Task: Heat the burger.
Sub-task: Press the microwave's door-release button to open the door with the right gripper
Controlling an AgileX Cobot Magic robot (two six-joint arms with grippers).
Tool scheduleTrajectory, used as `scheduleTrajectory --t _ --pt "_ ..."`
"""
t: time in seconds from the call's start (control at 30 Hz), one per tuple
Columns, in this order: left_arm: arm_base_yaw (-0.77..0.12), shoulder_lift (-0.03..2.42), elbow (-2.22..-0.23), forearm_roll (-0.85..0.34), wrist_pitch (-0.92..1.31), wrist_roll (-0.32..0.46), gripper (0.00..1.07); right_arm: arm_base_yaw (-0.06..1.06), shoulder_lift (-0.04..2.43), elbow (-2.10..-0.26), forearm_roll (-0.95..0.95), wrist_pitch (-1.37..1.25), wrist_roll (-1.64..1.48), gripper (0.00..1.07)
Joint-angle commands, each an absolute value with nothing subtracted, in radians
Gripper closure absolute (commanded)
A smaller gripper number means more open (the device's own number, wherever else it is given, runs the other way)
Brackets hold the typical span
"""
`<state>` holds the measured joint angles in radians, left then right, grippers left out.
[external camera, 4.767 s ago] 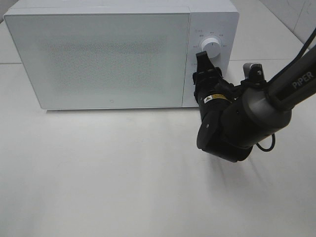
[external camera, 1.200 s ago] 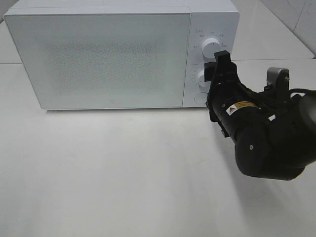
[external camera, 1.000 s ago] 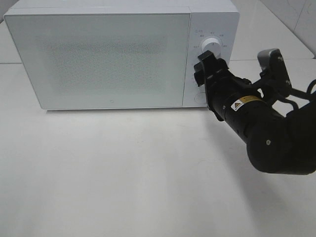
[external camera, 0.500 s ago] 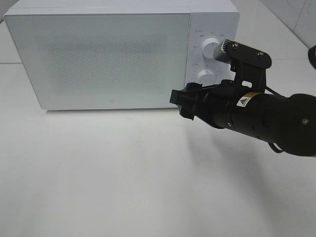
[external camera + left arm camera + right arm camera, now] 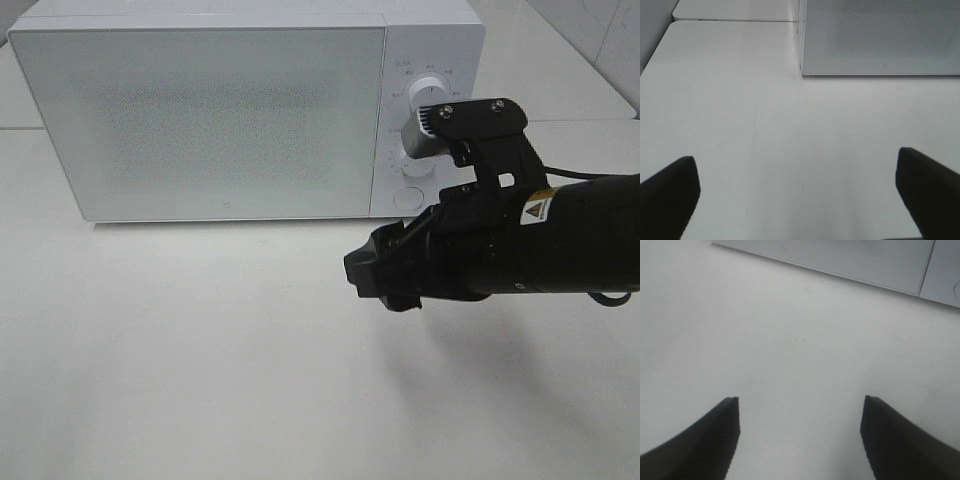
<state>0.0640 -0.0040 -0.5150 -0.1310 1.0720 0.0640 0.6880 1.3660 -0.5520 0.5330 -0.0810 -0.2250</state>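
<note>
The burger is out of view in every view. A white microwave (image 5: 210, 110) stands at the back of the table with its door closed. My right gripper (image 5: 378, 275) hovers over the table just in front of the microwave's lower right corner, pointing left. In the right wrist view this gripper (image 5: 800, 401) is open, with only bare table between its fingers (image 5: 715, 435) and the microwave's bottom edge (image 5: 840, 255) ahead. In its own wrist view my left gripper (image 5: 795, 157) is open over bare table, facing the microwave's left front corner (image 5: 880, 40). The high view does not show it.
The microwave's control panel carries an upper dial (image 5: 430, 95) and a round button (image 5: 405, 197); the right wrist's camera mount (image 5: 480, 125) covers the lower dial. The white table (image 5: 200, 350) stretches in front of the microwave. A seam (image 5: 735, 20) divides it from another table behind.
My right arm has swung away from the microwave's dials, down and to the left, and now points left over the table. The microwave door stays closed.
</note>
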Motion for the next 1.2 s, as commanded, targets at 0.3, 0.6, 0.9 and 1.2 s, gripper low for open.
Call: scheduleTrajectory --t 0.3,0.6,0.9,1.2 --pt "0.066 -0.021 -0.516 -0.135 1.074 0.059 0.07 0.687 1.152 -0.553 0.303 0.317 -0.142 0.40" --pt "0.066 -0.021 -0.516 -0.135 1.074 0.059 0.07 0.687 0.957 -0.554 0.147 0.566 0.006 0.40" --pt "0.066 -0.021 -0.516 -0.135 1.074 0.059 0.07 0.670 0.720 -0.558 0.067 0.743 0.093 0.40" --pt "0.066 -0.021 -0.516 -0.135 1.074 0.059 0.07 0.383 0.484 -0.557 0.069 0.863 0.046 0.37"
